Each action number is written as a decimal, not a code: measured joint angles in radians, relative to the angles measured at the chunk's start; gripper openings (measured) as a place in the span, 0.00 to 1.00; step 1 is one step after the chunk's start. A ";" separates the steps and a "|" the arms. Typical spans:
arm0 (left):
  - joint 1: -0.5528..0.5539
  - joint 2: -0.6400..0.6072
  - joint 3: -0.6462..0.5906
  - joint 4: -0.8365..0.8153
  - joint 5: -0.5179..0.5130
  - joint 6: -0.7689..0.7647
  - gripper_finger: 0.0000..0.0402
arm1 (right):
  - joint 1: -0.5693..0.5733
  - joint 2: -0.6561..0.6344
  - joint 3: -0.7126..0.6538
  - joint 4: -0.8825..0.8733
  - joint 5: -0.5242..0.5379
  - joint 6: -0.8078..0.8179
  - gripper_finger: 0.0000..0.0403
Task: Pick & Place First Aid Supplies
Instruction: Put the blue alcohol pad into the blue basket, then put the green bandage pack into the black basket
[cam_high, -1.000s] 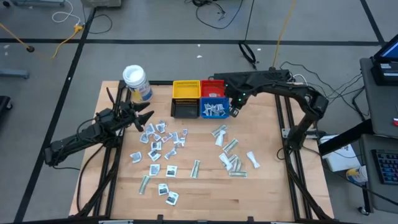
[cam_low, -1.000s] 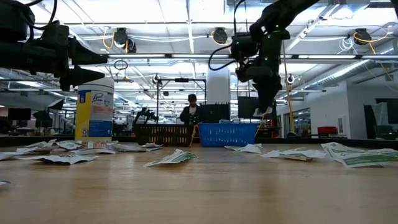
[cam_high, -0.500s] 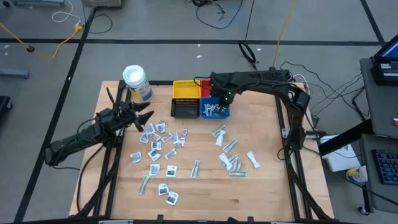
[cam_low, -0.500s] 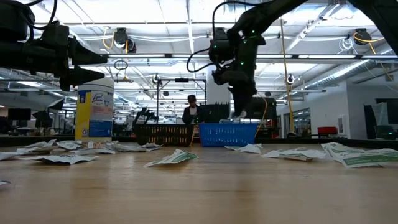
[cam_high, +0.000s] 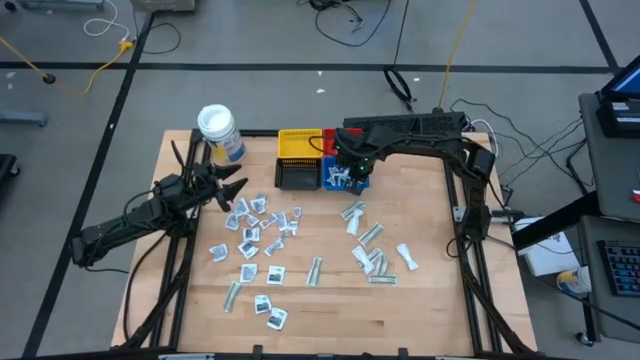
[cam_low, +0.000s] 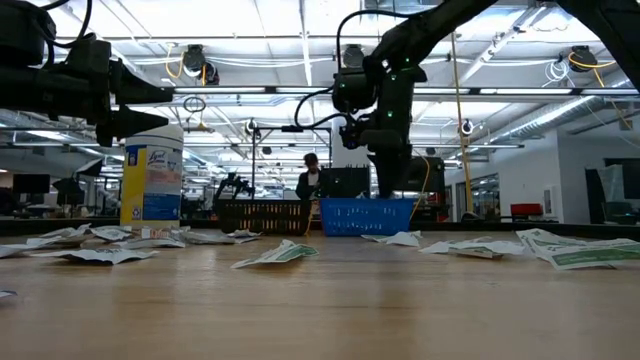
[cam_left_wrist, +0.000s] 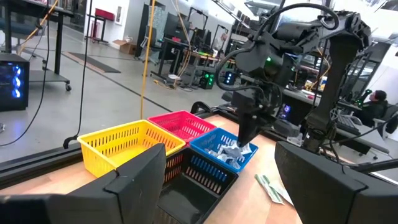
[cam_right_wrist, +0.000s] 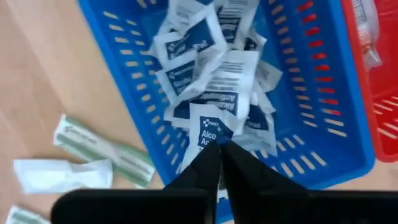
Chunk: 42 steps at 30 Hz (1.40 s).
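A: What hides the blue bin (cam_high: 345, 178) from above?
B: The right gripper (cam_high: 352, 172) covers most of it; the packets (cam_right_wrist: 214, 87) inside are too small to tell apart there.

A: And the packet at the fingertips (cam_right_wrist: 219, 152)?
B: Its lower part is hidden behind them; its print is cut short.

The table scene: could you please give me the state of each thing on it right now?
Right gripper: over the blue bin, fingers nearly shut on a packet.
Left gripper: open, empty, waiting at the table's left.
Blue bin: holding many packets.
Yellow bin: looks empty.
Black bin: contents unclear.
Jar: upright, lid on.
Loose packets: scattered on the table.
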 joint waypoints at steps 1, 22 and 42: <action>0.000 0.000 0.000 0.000 0.000 0.000 0.76 | 0.001 0.000 0.000 0.002 0.017 0.005 0.08; 0.000 0.000 0.000 0.000 0.000 0.000 0.76 | 0.047 -0.182 -0.012 0.095 0.107 0.415 0.57; 0.000 0.000 0.000 0.000 0.000 0.000 0.76 | 0.225 -0.485 -0.368 -0.121 0.071 0.980 0.55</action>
